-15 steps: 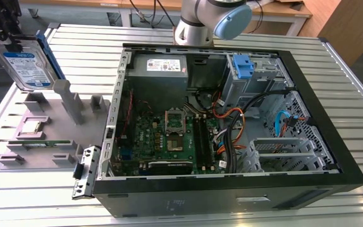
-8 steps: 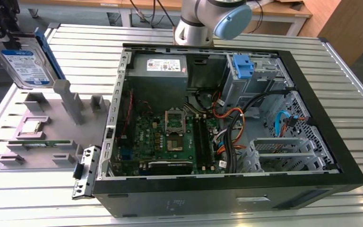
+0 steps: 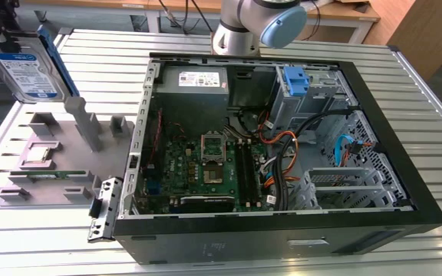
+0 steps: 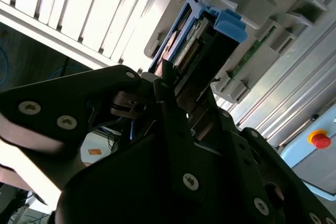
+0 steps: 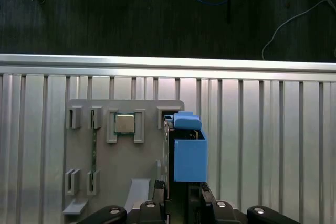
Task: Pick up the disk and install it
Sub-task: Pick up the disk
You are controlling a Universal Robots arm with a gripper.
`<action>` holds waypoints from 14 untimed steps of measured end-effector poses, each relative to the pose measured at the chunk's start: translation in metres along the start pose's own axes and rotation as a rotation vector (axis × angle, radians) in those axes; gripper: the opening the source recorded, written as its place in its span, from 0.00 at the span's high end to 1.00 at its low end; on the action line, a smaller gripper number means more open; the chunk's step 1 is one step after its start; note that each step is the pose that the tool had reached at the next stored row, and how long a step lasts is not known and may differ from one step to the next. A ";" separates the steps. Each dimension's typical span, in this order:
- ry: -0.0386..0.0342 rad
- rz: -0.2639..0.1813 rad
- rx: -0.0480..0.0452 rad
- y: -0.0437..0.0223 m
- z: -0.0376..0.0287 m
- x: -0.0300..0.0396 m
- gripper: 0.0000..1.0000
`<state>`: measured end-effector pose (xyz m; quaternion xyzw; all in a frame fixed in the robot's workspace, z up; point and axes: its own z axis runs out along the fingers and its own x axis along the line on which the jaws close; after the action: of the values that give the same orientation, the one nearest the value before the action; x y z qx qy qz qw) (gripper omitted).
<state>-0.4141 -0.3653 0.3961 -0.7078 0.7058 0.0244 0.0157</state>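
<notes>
one gripper (image 5: 183,194) clamping on disk (image 3: 23,66), fingers pressing both faces at its end. disk hanging on edge w/ blue rails, over grey fixture tray (image 3: 79,152) at exterior view's left, well apart from open pc case (image 3: 282,227). cpu chip (image 5: 125,124) sitting in tray slot nearby.

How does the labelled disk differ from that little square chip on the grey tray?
The disk is much larger than the chip. The disk is oblong, with a blue rail and a label; the chip is square and bare. The disk is held up on edge; the chip lies flat in the grey tray. Both are silvery metal.
</notes>
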 end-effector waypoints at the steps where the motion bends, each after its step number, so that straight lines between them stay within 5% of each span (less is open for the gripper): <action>1: 0.0000 0.000 0.0000 0.0000 -0.0021 -0.0001 0.65; 14: 0.0000 0.000 0.0000 0.0004 -0.0322 -0.0018 0.65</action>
<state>-0.4141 -0.3653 0.4283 -0.7078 0.7059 0.0244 0.0157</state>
